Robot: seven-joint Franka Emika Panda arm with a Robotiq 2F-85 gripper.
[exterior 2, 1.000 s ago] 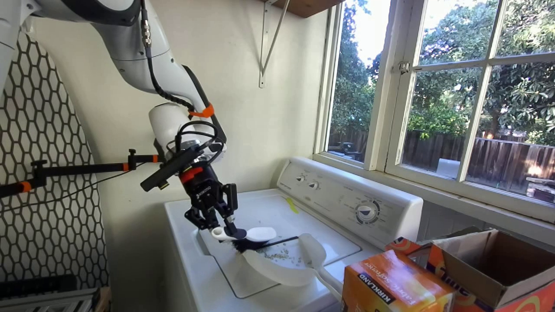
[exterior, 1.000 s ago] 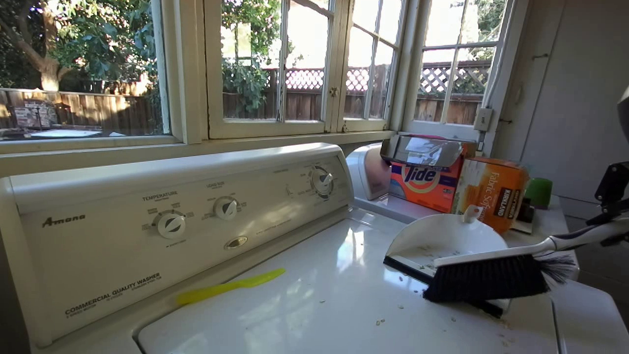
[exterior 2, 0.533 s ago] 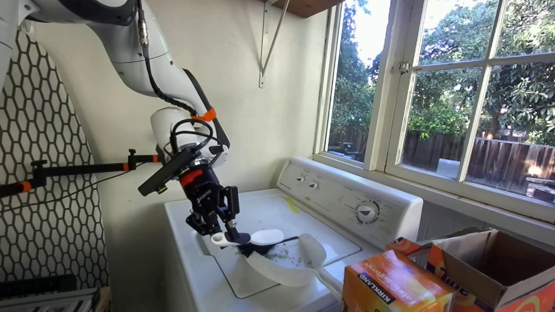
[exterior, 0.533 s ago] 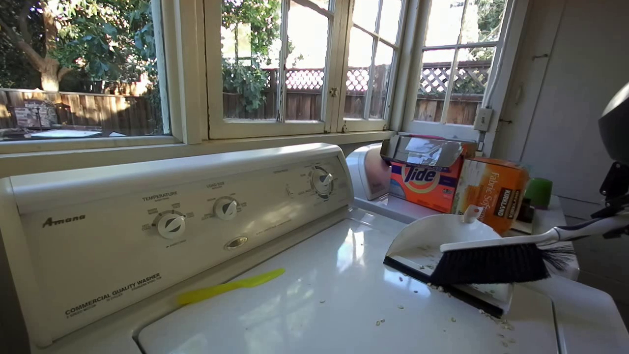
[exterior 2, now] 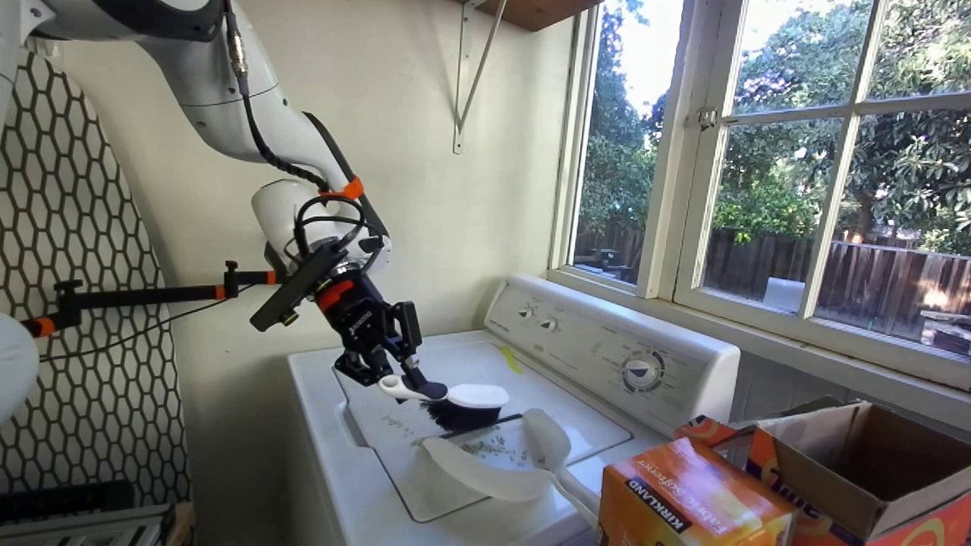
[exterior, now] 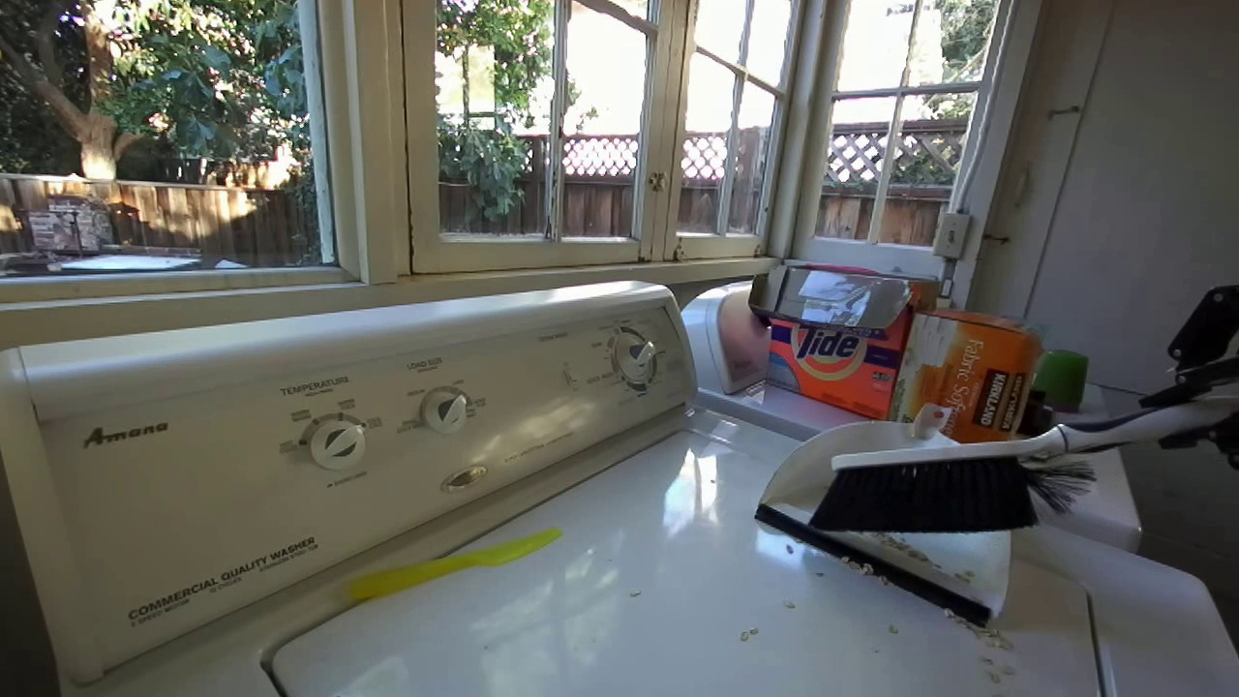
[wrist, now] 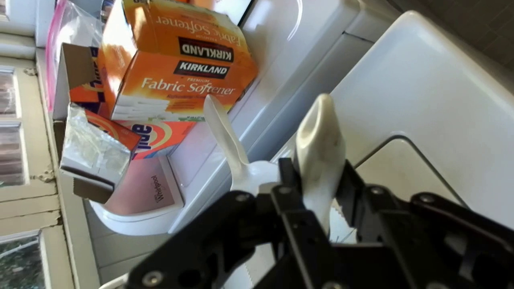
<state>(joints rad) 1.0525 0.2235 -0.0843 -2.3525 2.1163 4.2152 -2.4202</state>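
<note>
My gripper [exterior 2: 402, 381] is shut on the handle of a hand brush with a white back and black bristles [exterior 2: 470, 415]. In the wrist view the pale brush handle [wrist: 321, 156] stands between the fingers. The brush [exterior: 924, 494] is held about level above a white dustpan [exterior: 982, 571] with a black front lip; its bristles look raised off the washer lid. The dustpan lies on the lid, also seen in an exterior view [exterior 2: 497, 483] and the wrist view [wrist: 261, 172]. Small pale flakes lie in the pan, along its lip and on the lid [exterior: 992, 644].
The white washer [exterior 2: 334, 462] has a raised control panel [exterior: 242, 465] at its back. A yellow plastic utensil [exterior: 455, 563] lies near the panel. A Kirkland box [exterior 2: 683, 493] and an open Tide box [exterior 2: 857, 462] stand beside the dustpan handle. Windows are behind.
The brush has lifted from the dustpan's lip and shifted toward the control panel. Flakes along the lip and on the lid that it covered now show. The dustpan has not moved.
</note>
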